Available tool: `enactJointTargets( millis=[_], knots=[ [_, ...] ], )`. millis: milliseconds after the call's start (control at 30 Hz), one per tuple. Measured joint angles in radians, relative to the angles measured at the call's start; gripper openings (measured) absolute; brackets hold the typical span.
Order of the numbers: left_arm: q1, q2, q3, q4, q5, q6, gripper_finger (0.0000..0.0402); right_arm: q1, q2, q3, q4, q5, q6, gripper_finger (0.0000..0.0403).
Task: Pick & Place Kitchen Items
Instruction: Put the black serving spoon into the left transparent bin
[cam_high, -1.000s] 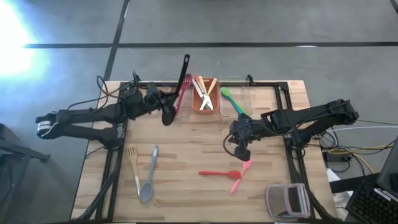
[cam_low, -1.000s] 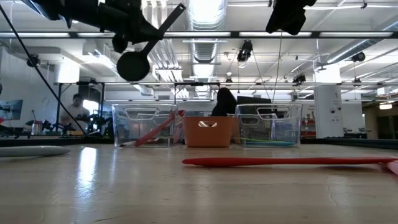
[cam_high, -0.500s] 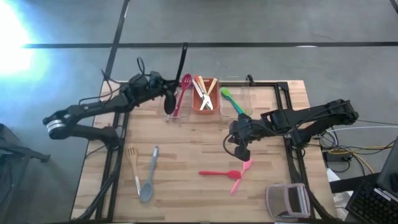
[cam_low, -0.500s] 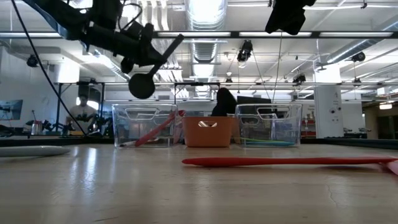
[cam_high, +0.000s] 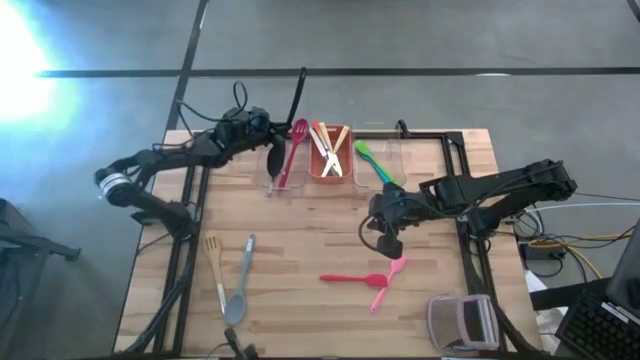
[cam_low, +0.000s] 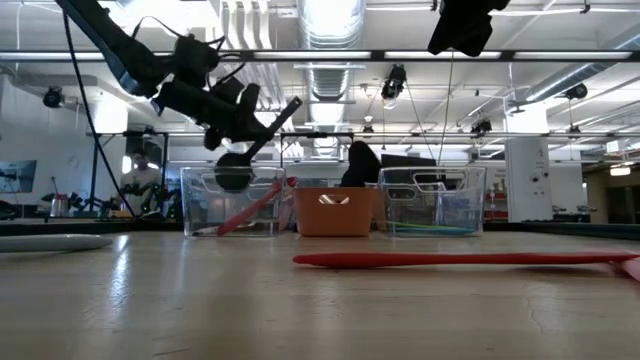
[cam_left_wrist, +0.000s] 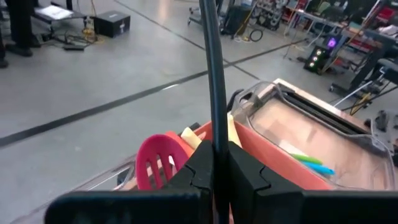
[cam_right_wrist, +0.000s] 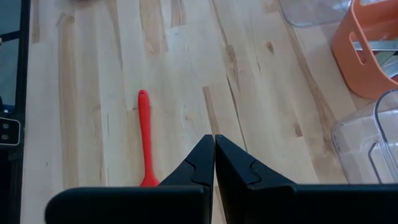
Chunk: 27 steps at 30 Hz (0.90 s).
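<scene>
Two arms show in the high view: the left pincer, clamped on the long black plastic ladle, has carried it farther to the far-left clear plastic bin. Low view: bowl now dips at the bin rim; release looks next. Right pincer hangs shut, empty, over the wooden surface.

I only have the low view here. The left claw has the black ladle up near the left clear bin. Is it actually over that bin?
Observer: Yes, in the high view the black ladle has its bowl over the left clear bin, beside a red slotted spoon lying in it.
Operator: Is the grip firm?
Observer: The left wrist view shows the left claw shut on the handle.
Operator: And the right claw?
Observer: The right claw is shut and empty, above the table near a pink spoon.
</scene>
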<state>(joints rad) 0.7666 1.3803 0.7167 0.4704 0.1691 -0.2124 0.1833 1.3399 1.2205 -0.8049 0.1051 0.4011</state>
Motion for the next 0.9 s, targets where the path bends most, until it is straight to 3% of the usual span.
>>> enactJointTargets(
  millis=[467,900],
  knots=[
    [0.005,0.142,-0.039,0.091,0.004,-0.045,0.0023,0.0,0.0,-0.007,-0.001,0.0,0.007,0.0008],
    [0.006,0.182,-0.103,0.108,0.015,-0.106,0.0023,0.0,0.0,-0.073,0.002,0.0,0.045,0.0008]
  ],
)
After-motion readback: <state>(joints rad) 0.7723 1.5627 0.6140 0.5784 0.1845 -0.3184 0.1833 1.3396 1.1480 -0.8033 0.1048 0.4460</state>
